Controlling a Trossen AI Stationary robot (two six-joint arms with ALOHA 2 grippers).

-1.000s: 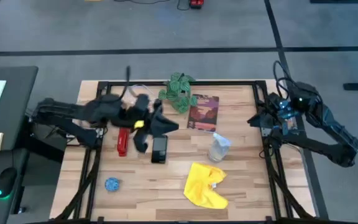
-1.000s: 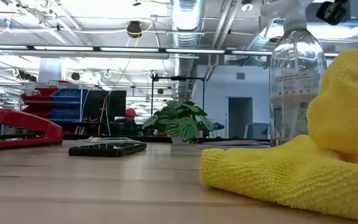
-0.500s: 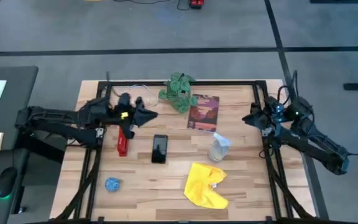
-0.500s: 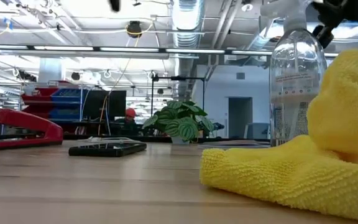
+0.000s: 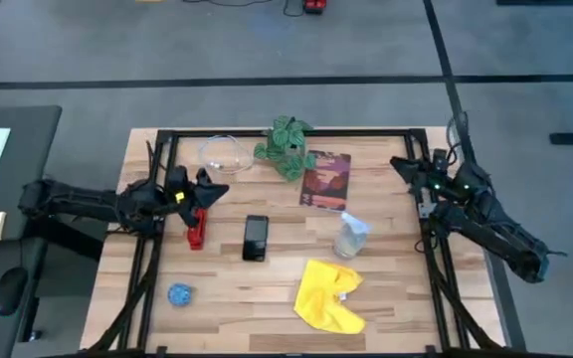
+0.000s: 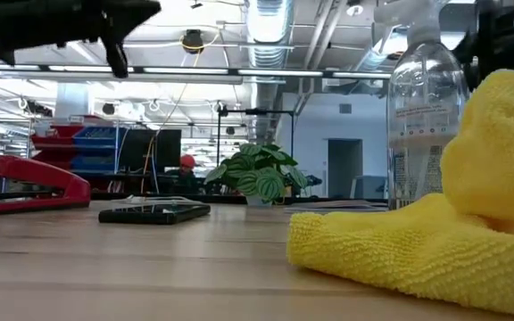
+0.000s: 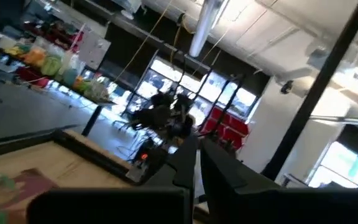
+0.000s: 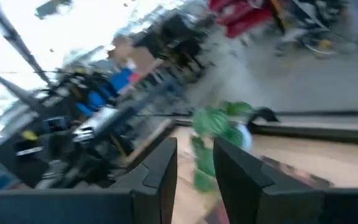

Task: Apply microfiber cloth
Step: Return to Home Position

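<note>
Both arms have withdrawn sideways; left pincer (image 5: 217,187) pressed together, right pincer (image 5: 399,164) slightly spread; microfiber cloth (image 5: 328,295) lies free on counter (image 5: 257,293).

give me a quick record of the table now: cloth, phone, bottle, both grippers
microfiber cloth: crumpled, lying free near the low camera
smartphone: flat, mid-table, apart from the cloth
spray bottle: upright, right of the smartphone
left gripper: shut, empty, near the red stapler
right gripper: open, empty, at the right edge of the table
</note>
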